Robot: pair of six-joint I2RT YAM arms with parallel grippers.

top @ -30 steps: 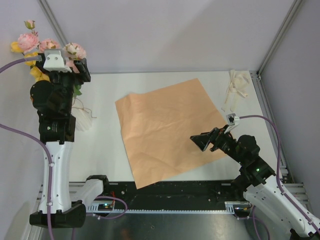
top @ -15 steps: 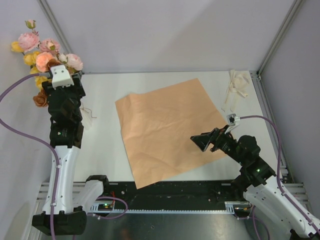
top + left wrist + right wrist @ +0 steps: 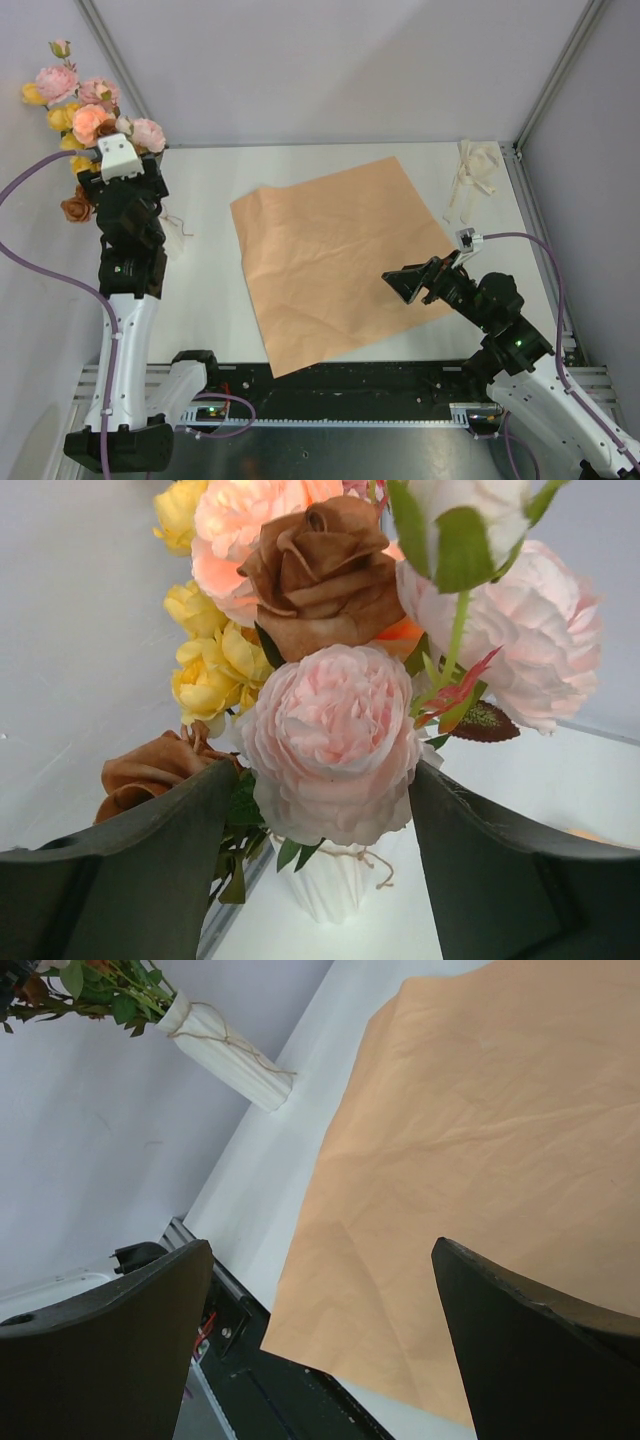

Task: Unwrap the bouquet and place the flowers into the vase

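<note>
The flowers [image 3: 90, 110], pink, peach, yellow and rust blooms, stand in the cream ribbed vase [image 3: 335, 880] at the table's far left. In the top view my left arm hides most of the vase [image 3: 176, 238]. My left gripper [image 3: 325, 780] is open, its jaws on either side of a pink bloom [image 3: 335, 745] without pinching it; from above, the left gripper [image 3: 122, 185] sits among the blooms. The bouquet is undone: its peach-orange paper [image 3: 335, 255] lies flat. My right gripper [image 3: 405, 282] hovers open and empty over the paper's right corner [image 3: 480, 1160].
The cream ribbon [image 3: 472, 175] lies loose at the far right corner. Walls close the left, back and right sides. A black rail [image 3: 290, 1390] runs along the near table edge. The right wrist view shows the vase [image 3: 225, 1050] tied with thin twine.
My left arm has drawn back and down from the flowers, uncovering more blooms, which now stand on their own in the vase. The right arm has stayed put.
</note>
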